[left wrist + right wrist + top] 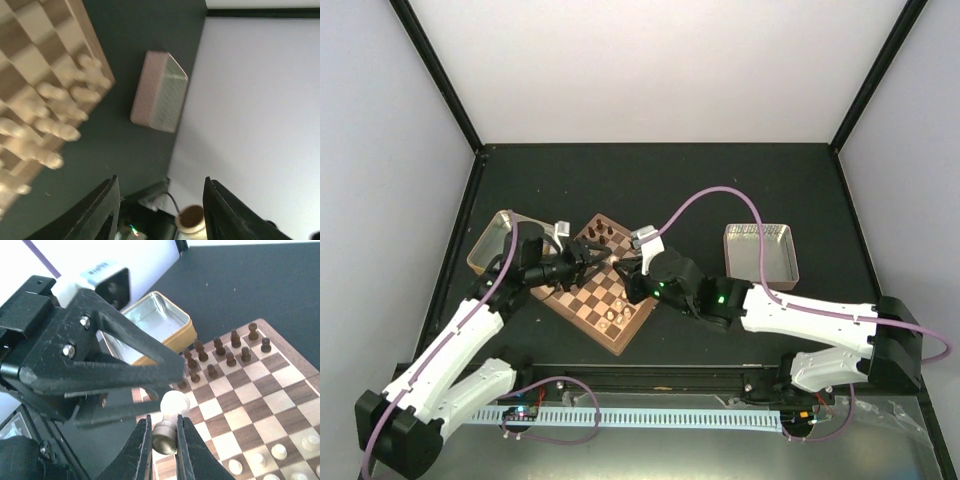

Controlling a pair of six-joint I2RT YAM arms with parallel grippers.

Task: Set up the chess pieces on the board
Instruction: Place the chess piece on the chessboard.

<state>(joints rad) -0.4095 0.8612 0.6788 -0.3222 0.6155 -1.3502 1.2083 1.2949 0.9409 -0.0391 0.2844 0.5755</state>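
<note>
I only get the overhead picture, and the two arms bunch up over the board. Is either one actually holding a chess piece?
Observer: Yes. The right jaws are shut on a pale pawn, gripping it by its head.
Operator: And the left ones?
Observer: The left jaws stand open, with that pawn between them.
Operator: Anything in the gold tin?
Observer: What shows of the inside of the tin holds no pieces.
</note>
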